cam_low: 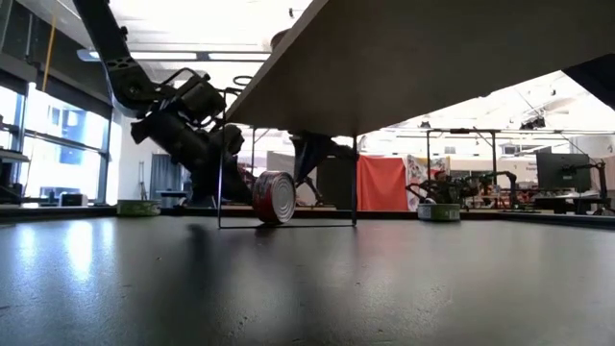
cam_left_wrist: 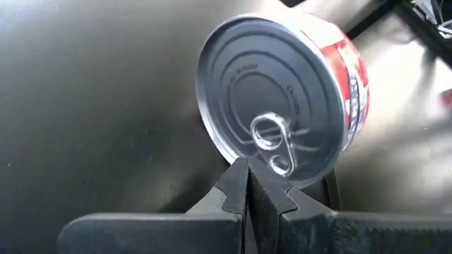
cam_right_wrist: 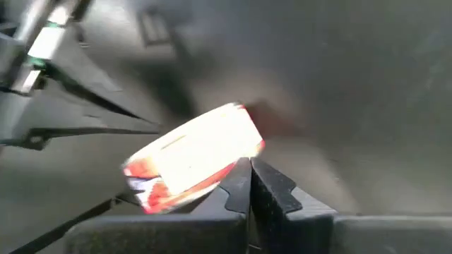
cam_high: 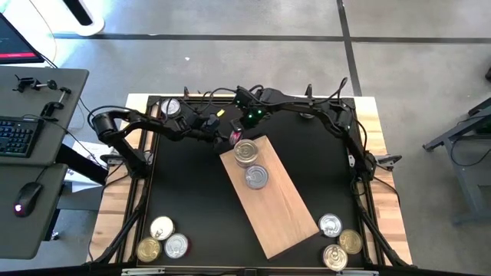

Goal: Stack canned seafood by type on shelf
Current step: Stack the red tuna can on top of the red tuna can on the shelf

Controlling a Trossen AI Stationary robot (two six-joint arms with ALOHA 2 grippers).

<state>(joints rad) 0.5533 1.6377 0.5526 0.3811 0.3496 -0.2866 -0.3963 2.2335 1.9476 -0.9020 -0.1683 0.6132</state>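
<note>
Nearest my low camera, the underside of the light-brown wooden shelf board [cam_low: 404, 58] is filling the upper frame, and beyond it a small round tin with a red side label [cam_low: 275, 197] is standing on its edge on the black table [cam_low: 307, 288], its flat silver face turned toward me and its short axis lying level.

From the left wrist I'm seeing that same red-labelled tin [cam_left_wrist: 282, 99] tipped up, its silver pull-tab lid facing the camera with the tab at the lower part of the lid. My left gripper [cam_left_wrist: 248, 185] is sitting with its fingers pressed together, tips just at the lower rim of the lid; I'm not seeing anything between them. From the right wrist the tin [cam_right_wrist: 194, 159] is showing its curved, labelled side, bright and blurred, and my right gripper [cam_right_wrist: 250, 185] is likewise shut with nothing between its fingers, tips at the tin's lower edge. So the tin is sitting between the two closed grippers.

From above, both arms are meeting at the board's far end [cam_high: 230, 136]. The board [cam_high: 288, 211] is lying diagonally, carrying a stack of silver-lidded tins [cam_high: 245, 152] and another silver-lidded tin [cam_high: 256, 177]. Three tins [cam_high: 163, 239] are clustering at the near left corner and three more [cam_high: 339, 244] at the near right
</note>
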